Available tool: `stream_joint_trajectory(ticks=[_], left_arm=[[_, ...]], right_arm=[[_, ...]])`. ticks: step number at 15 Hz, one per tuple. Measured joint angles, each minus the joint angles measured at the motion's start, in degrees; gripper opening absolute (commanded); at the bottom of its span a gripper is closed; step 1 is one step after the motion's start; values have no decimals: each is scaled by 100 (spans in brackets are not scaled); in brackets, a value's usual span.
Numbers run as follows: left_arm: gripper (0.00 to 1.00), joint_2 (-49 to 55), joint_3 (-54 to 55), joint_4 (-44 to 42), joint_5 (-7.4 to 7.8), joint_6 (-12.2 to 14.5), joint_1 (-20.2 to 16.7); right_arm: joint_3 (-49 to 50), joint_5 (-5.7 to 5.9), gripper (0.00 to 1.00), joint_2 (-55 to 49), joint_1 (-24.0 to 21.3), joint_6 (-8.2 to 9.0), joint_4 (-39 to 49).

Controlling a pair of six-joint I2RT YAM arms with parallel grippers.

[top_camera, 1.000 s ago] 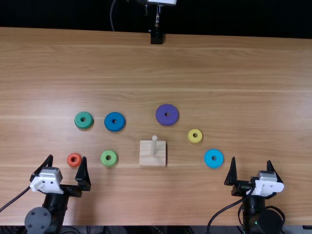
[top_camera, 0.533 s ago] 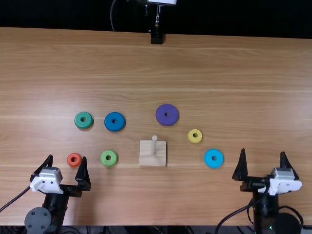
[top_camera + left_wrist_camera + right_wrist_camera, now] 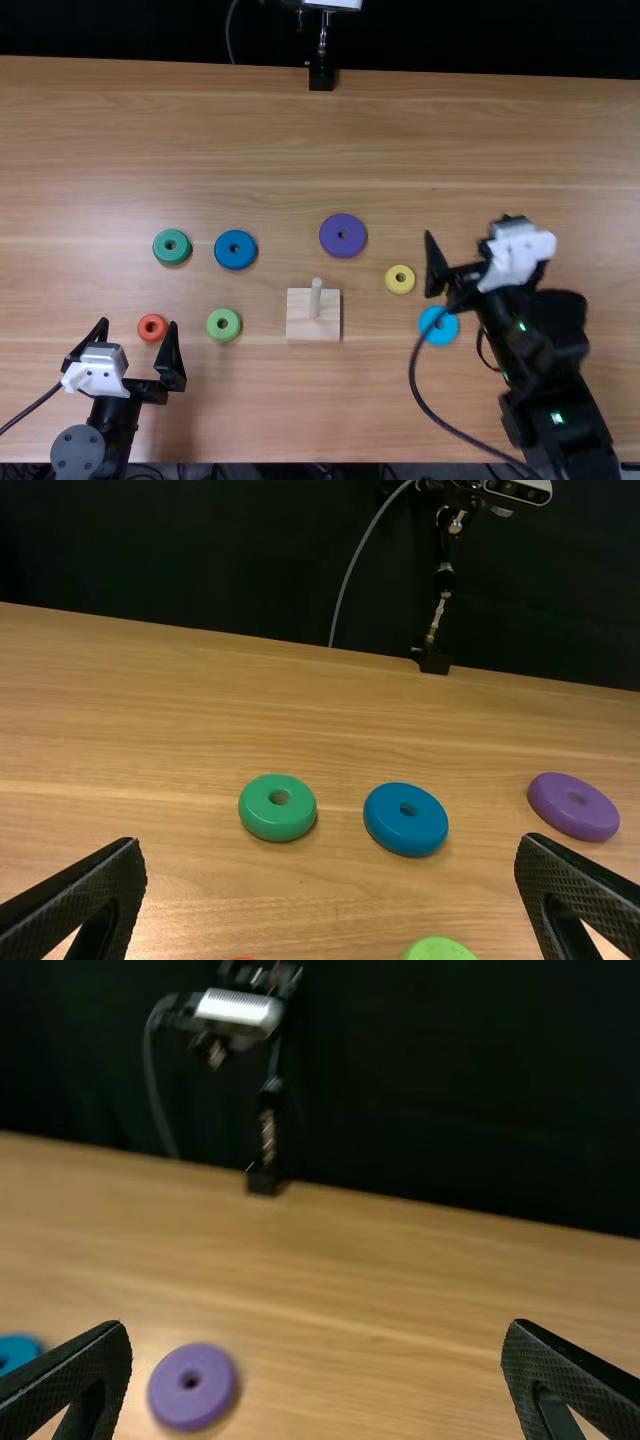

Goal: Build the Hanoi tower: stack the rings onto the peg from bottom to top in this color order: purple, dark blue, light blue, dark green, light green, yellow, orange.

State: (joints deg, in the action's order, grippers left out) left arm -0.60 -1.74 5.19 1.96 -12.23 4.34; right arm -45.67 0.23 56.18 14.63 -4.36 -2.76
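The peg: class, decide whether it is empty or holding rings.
Empty: the peg rises from its wooden base with no ring around it.

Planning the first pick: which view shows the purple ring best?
Top view: the purple ring whole, hole visible, with the peg for reference. Left wrist view: whole but slanted. Right wrist view: whole, seen beside a finger.

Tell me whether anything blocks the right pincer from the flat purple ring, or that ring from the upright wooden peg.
Nothing visible stands between the right pincer and the flat purple ring, or between that ring and the upright wooden peg. Seen from above, the small yellow ring lies off both paths.
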Motion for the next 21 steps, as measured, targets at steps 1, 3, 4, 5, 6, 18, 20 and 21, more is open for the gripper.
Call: stream_joint_trajectory(ticks=[1, 3, 4, 5, 6, 18, 20, 21], left_arm=[[100, 0, 0, 0, 2, 0, 0], [100, 0, 0, -2, 0, 2, 0], [100, 0, 0, 0, 0, 2, 0], [100, 0, 0, -2, 4, -2, 0], [100, 0, 0, -2, -2, -2, 0], [100, 0, 0, -2, 2, 0, 0], [100, -2, 0, 0, 0, 0, -2], [100, -2, 0, 0, -2, 0, -2]], right_arm=[[-337, -79, 100, 577, 221, -7, -37], [-949, -170, 100, 1508, 577, -28, -111], [-1200, -197, 100, 1910, 730, -103, -175], [-1427, -214, 100, 2264, 835, -168, -201], [-1727, -223, 100, 2686, 903, -205, -245], [-4474, -232, 100, 6188, 920, 378, -3230], [-4474, -214, 100, 6284, 922, 409, -3257], [-4476, -208, 100, 6356, 922, 415, -3259]])
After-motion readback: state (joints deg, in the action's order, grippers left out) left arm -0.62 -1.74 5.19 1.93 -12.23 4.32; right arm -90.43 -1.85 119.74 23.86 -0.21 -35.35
